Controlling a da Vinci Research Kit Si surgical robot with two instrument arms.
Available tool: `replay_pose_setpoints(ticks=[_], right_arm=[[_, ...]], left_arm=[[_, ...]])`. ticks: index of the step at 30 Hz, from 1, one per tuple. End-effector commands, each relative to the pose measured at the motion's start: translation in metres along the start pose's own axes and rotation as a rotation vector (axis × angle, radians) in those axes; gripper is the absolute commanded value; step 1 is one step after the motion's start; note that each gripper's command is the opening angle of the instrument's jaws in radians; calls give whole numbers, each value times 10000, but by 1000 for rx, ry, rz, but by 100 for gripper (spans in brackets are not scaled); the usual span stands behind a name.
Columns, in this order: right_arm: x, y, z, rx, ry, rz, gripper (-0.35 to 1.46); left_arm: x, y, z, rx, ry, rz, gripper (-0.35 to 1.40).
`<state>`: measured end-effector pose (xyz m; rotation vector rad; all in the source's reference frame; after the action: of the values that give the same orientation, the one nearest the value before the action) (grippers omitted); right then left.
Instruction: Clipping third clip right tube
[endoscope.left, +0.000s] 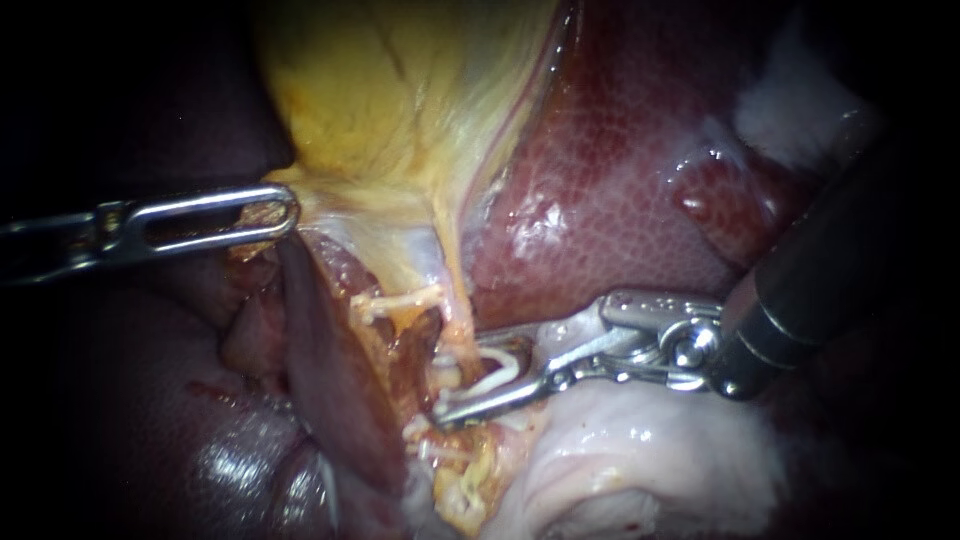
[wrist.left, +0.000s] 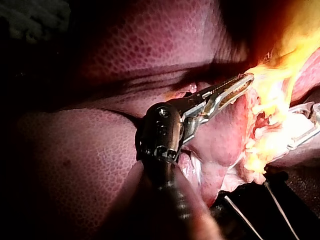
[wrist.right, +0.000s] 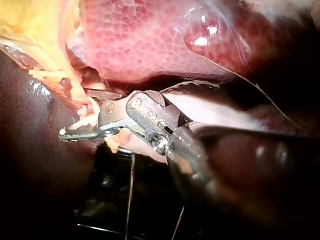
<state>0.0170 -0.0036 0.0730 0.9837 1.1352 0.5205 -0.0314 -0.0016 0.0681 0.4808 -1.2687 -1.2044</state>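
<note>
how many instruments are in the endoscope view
2: the left instrument, jaws shut on the gallbladder, and the right instrument, holding a white clip at the tube. None seems hidden.

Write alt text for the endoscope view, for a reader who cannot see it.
The right instrument, entering from the right, holds a white clip in its parted jaws at a pale tube beneath the yellow gallbladder. The left instrument meets the gallbladder's lower edge; dark red liver surrounds them.
</note>
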Motion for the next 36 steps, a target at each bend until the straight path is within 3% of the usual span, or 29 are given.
replay_pose_setpoints(ticks=[1,17,30,31,34,36], right_arm=[[0,0,1,2,7,5,59],[34,5,-9,36,97,43,56],[24,11,-4,31,93,36,51],[21,10,-5,29,94,35,39],[17,9,-13,41,60,46,-32],[17,12,-15,27,41,48,-35]], left_arm=[[0,0,0,0,0,0,-35],[0,-1,1,0,0,0,-35],[0,-1,1,0,-1,0,-35],[0,-1,2,-1,-1,0,-35],[0,-1,2,-1,-1,-1,-35],[0,-1,2,-1,-1,-1,-35]])
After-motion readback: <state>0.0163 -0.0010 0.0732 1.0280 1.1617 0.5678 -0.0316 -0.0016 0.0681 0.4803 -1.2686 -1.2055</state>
